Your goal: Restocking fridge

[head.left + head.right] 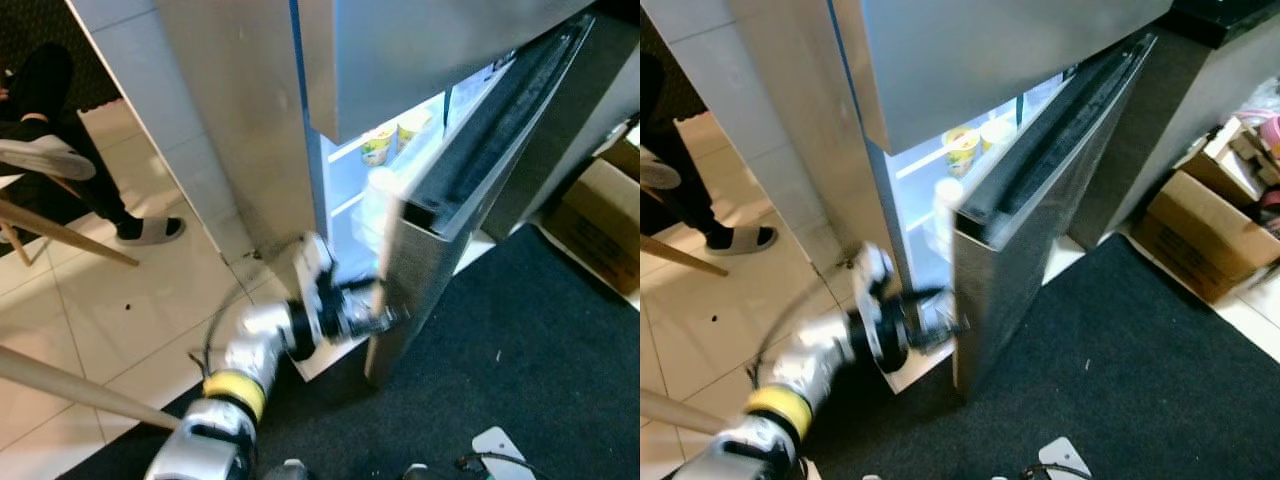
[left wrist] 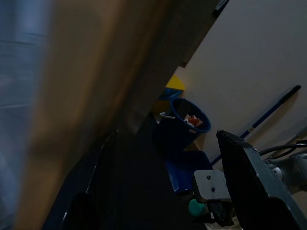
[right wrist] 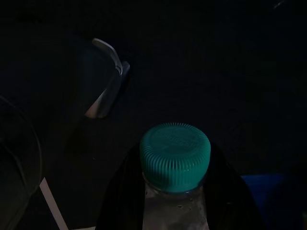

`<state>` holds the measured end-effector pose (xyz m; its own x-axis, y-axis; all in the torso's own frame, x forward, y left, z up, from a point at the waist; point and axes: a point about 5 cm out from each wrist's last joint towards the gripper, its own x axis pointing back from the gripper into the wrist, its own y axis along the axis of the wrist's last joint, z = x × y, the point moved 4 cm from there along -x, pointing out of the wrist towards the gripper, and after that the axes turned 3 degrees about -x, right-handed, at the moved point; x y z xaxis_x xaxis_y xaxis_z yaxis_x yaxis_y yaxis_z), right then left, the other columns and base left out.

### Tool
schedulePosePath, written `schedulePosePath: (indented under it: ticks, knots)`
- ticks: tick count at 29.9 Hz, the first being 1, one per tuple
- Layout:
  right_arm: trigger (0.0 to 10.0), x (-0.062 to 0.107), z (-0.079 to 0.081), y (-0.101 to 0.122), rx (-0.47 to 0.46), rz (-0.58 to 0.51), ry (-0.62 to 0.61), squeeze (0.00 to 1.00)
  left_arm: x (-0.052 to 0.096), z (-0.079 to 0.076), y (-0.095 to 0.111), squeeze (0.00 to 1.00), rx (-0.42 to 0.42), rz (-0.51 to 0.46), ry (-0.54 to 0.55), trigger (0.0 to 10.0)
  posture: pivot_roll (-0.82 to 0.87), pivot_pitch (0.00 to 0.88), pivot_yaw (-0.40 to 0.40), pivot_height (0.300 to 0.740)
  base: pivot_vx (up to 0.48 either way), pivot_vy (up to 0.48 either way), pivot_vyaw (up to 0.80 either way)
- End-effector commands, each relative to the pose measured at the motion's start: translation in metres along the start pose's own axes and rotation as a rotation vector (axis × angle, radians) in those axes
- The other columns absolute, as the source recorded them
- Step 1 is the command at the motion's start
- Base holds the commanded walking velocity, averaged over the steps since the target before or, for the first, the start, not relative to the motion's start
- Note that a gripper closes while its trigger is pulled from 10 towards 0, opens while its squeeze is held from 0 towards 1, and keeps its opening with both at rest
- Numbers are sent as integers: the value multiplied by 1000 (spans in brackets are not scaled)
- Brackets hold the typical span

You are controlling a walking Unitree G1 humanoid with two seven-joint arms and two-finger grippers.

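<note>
The silver left arm reaches forward to the lower edge of the half-open stainless steel fridge door (image 1: 470,190), its left end effector (image 1: 385,318) at the door's near corner; the wrist view shows its black fingers (image 2: 254,182) spread apart around that edge. Inside the lit fridge, yellow cups (image 1: 378,143) sit on a white shelf. The right end effector (image 3: 168,201) holds a clear plastic bottle with a teal ribbed cap (image 3: 175,155) — fingers closed on its neck. A cardboard box (image 1: 1200,235) sits beside the black mat — a seated person's legs (image 1: 70,150) are on the left.
</note>
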<state>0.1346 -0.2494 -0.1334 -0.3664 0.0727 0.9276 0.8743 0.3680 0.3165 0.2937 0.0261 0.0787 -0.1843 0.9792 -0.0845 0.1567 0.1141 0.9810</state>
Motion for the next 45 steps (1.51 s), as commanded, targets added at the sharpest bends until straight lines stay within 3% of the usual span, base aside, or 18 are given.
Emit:
schedulePosePath:
  ticks: [1, 3, 6, 7, 8, 9, 10, 11, 12, 13, 14, 16, 21, 31, 36, 37, 39, 45]
  knots:
    - [10000, 0, 6, -7, -26, 10, 22, 0, 7, -5, -13, 0, 45, 22, 7, 10000, -107, 132, 45, 740, 0, 0, 0]
    - [10000, 0, 7, -4, -30, -2, 29, 0, 20, -4, -29, 0, 88, 60, 54, 10000, -102, 130, 44, 740, 0, 0, 0]
    - [10000, 0, 7, -4, -30, -2, 29, 0, 20, -4, -29, 0, 88, 60, 54, 10000, -102, 130, 44, 740, 0, 0, 0]
    - [10000, 0, 7, 0, -35, -14, 33, 0, 37, -2, -47, 0, 132, 113, 130, 10000, -95, 127, 43, 740, 0, 0, 0]
    - [10000, 0, 7, 0, -35, -14, 33, 0, 37, -2, -47, 0, 132, 113, 130, 10000, -95, 127, 43, 740, 0, 0, 0]
    - [10000, -1, 8, 7, -38, -32, 42, 0, 65, 1, -72, 0, 206, 181, 262, 10000, -87, 123, 41, 740, 0, 0, 0]
    - [10000, -1, 8, 7, -38, -32, 42, 0, 65, 1, -72, 0, 206, 181, 262, 10000, -87, 123, 41, 740, 0, 0, 0]
    - [10000, -1, 9, 14, -41, -57, 53, 0, 94, 1, -93, 0, 265, 248, 406, 10000, -83, 118, 39, 740, 0, 0, 0]
    - [10000, -1, 9, 14, -41, -57, 53, 0, 94, 1, -93, 0, 265, 248, 406, 10000, -83, 118, 39, 740, 0, 0, 0]
    - [10000, -2, 9, 22, -41, -83, 64, 0, 123, -1, -112, 0, 318, 309, 554, 10000, -79, 112, 36, 740, 0, 0, 0]
    - [10000, -2, 9, 22, -41, -83, 64, 0, 123, -1, -112, 0, 318, 309, 554, 10000, -79, 112, 36, 740, 0, 0, 0]
    - [10000, -2, 10, 37, -32, -132, 86, 0, 166, -10, -137, 0, 398, 401, 785, 10000, -76, 106, 32, 740, 0, 0, 0]
    - [10000, -1, 11, 51, -36, -183, 114, 0, 198, -27, -158, 0, 485, 466, 959, 10000, -76, 94, 31, 740, 0, 0, 0]
    - [10000, 3, -7, 90, 59, -305, 41, 0, 220, -62, -191, 0, 601, 551, 1131, 10000, -66, 83, 20, 740, 0, 0, 0]
    - [10000, 30, -36, 181, 115, -603, -48, 0, 219, -82, -206, 0, 652, 611, 1145, 10000, -74, 74, 20, 740, 0, 0, 0]
    - [10000, 30, -36, 181, 115, -603, -48, 0, 219, -82, -206, 0, 652, 611, 1145, 10000, -74, 74, 20, 740, 0, 0, 0]
    - [10000, 47, -40, 219, 151, -724, -31, 0, 217, -84, -208, 0, 661, 614, 1147, 10000, -71, 73, 15, 740, 0, 0, 0]
    - [10000, 67, -37, 255, 186, -854, 18, 0, 212, -82, -208, 0, 664, 598, 1151, 10000, -61, 70, 5, 740, 0, 0, 0]
